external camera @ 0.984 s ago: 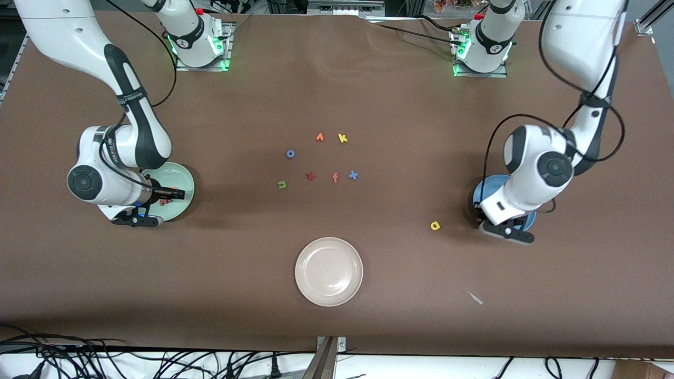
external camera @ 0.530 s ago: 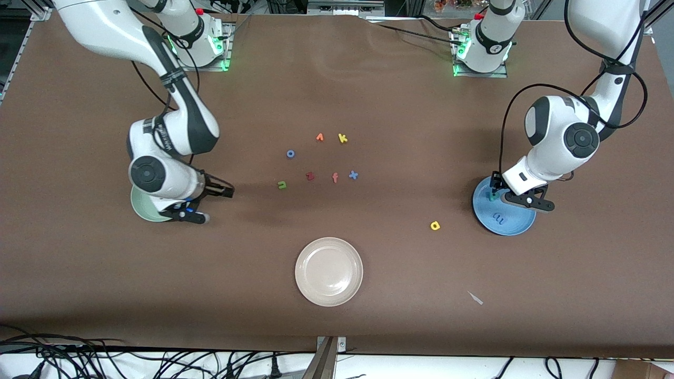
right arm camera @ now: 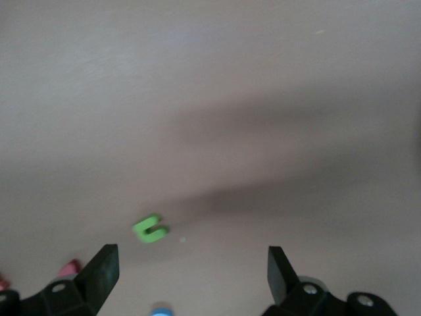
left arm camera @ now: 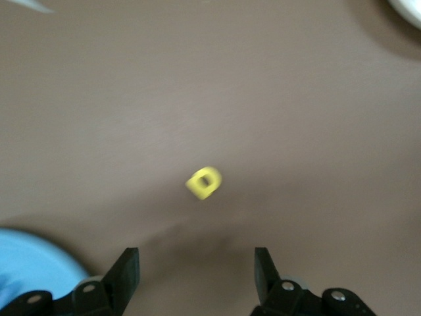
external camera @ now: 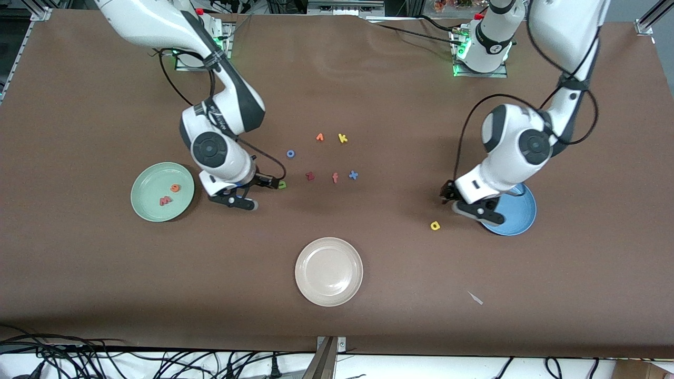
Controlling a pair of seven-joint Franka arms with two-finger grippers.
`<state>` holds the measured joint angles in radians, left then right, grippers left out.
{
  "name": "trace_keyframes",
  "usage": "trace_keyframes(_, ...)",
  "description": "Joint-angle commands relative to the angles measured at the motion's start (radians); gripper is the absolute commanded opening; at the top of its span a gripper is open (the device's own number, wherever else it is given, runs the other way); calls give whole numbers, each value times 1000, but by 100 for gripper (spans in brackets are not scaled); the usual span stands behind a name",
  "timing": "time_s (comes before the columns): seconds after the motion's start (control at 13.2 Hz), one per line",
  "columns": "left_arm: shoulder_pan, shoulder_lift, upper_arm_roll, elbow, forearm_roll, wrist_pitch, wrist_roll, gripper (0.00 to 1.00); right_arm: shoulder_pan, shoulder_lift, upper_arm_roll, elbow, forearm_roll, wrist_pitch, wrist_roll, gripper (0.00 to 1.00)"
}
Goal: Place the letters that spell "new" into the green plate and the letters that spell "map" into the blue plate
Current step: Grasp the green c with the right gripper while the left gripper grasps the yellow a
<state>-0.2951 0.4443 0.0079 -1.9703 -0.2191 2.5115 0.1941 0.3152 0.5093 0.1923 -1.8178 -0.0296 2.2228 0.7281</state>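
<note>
Table, front view with both wrist views.

Green plate near the right arm's end of the table, well apart from the loose letters; in it an orange e and a pinkish-red w, close together, apart from the rim.

Right gripper low over bare table between the green plate and the cluster of letters, fingers spread wide, nothing between them; green n flat on the table just beside the fingertips, untouched as far as can be seen.

Mid-table cluster: blue o, orange letter, yellow k, dark red z, red f, blue x, all flat and apart from one another.

Blue plate near the left arm's end of the table, partly covered by the left arm; contents hidden.

Left gripper over bare table just off the blue plate's rim, fingers parted and empty; yellow a flat on the table near the fingertips, nearer to the front camera than the cluster, outside the blue plate.

Beige-white plate midway along the table toward the edge nearest the front camera, with no letter in it.
</note>
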Motion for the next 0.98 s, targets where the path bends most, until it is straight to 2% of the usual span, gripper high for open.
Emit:
trace_keyframes(0.0,-32,117,29,71,-32,91,4,75,34,38,-2,-3,-16,70,13,100)
trace_keyframes(0.15,-44,166,49,117,-28,98,7,72,38,54,-2,-23,-18,135,4,100)
trace_keyframes(0.45,-73,211,69,143,-28,101,7,71,53,75,-4,-64,-59,228,-59,100)
trace_keyframes(0.91,-114,249,113,165,-28,109,5,66,67,107,-2,-67,-95,258,-64,92)
